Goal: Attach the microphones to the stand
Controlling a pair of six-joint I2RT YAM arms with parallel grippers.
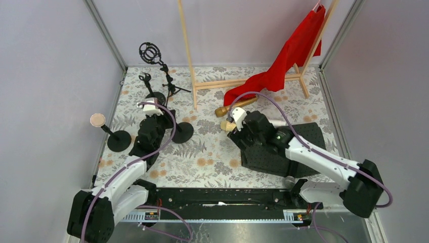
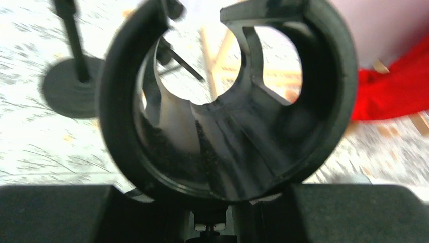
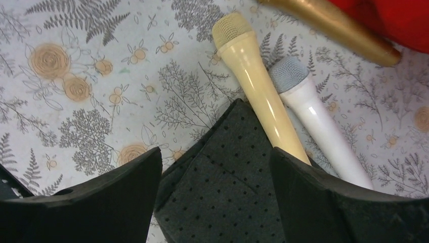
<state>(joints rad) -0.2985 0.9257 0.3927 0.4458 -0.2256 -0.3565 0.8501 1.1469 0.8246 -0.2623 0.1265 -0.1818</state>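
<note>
white microphone [image 3: 319,129] crowds yellow microphone [image 3: 257,86]; opposite flank free.

Black ring clip [image 2: 227,162] up close; round base [image 2: 66,88] left; red cloth [image 2: 394,91] right.

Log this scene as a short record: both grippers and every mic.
left gripper: closed on the black clip
right gripper: open, above yellow mic and pad
yellow mic: lying flat, side by side with white mic
gold mic: lying flat next to red cloth
pink mic: seems mounted on left stand
</note>
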